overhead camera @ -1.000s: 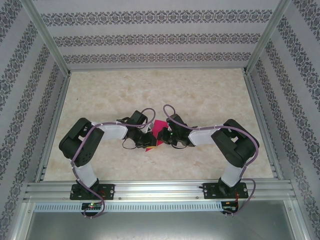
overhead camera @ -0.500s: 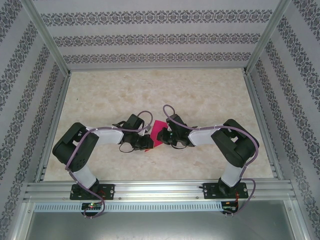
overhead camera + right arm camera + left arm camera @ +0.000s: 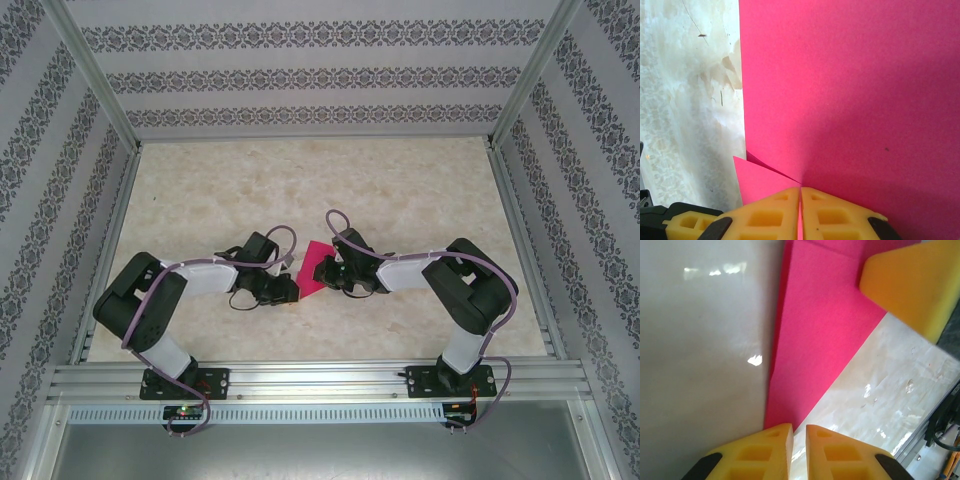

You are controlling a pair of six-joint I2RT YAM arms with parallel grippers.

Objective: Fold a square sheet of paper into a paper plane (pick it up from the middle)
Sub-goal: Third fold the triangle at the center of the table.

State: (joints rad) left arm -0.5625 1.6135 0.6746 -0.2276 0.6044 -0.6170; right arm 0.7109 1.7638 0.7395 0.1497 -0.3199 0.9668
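While both arms lean in toward the middle of the table (image 3: 420, 190), the sheet of paper (image 3: 314, 262) sits between them, closer to the front edge than the back. It is bright pink and has no marks on it. From above it looks like a small slanted shape with a point at the bottom. The right gripper (image 3: 327, 274) is touching its right side. Seen from the right wrist, the two yellow fingers (image 3: 835, 215) are pressed tight together with the paper caught between them, so this hand is holding the paper. A small extra flap of pink pokes out just beside those fingers, so the paper is folded there. The left gripper (image 3: 287, 291) is just beside the bottom point of the paper. Seen from the left wrist, its yellow fingers (image 3: 760, 452) are almost together, with only a thin slit between them. The pointed end of the paper comes right down to one of them. I cannot tell if that tip is pinched or only touching. Up in the corner of that view, one yellow finger of the right gripper sits on the paper's far end.
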